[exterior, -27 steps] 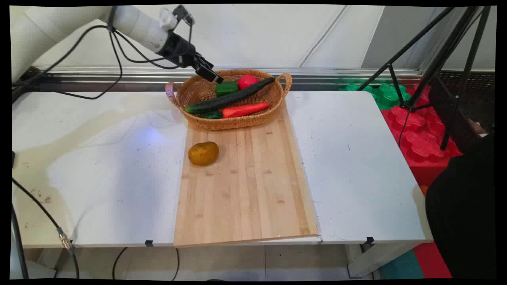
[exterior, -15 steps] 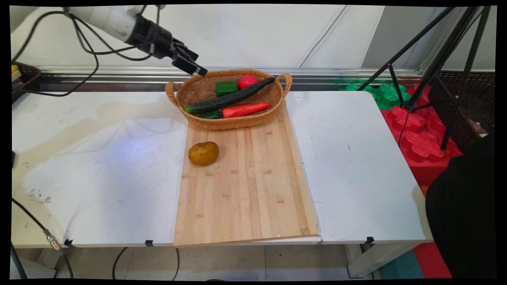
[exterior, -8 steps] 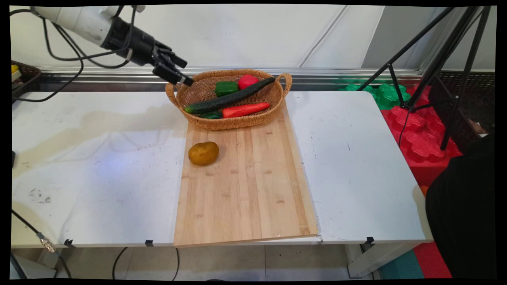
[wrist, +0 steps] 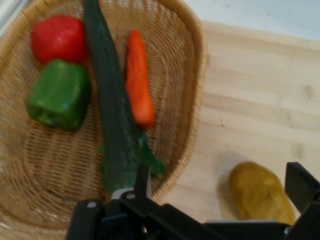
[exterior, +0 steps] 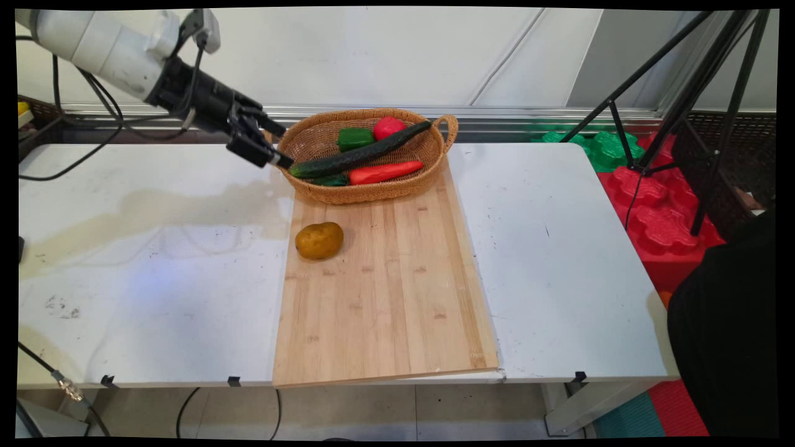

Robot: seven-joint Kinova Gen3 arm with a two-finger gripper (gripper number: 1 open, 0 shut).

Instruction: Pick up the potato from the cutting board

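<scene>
White table (exterior: pixel 155 248), bare under my gripper (exterior: pixel 268 146), fingers spread, empty, just outside the wicker basket (exterior: pixel 372 192) rim; cucumber (exterior: pixel 357 151) tip nearest.

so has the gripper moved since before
Yes. The gripper has shifted left and up along the basket, from over its back rim to its left handle.

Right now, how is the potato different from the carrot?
The potato is brownish-yellow and rounded; the carrot is orange-red, long and thin. The potato lies alone on the wooden board; the carrot lies in the basket beside the cucumber. Both lie flat, untouched by the hand.
</scene>
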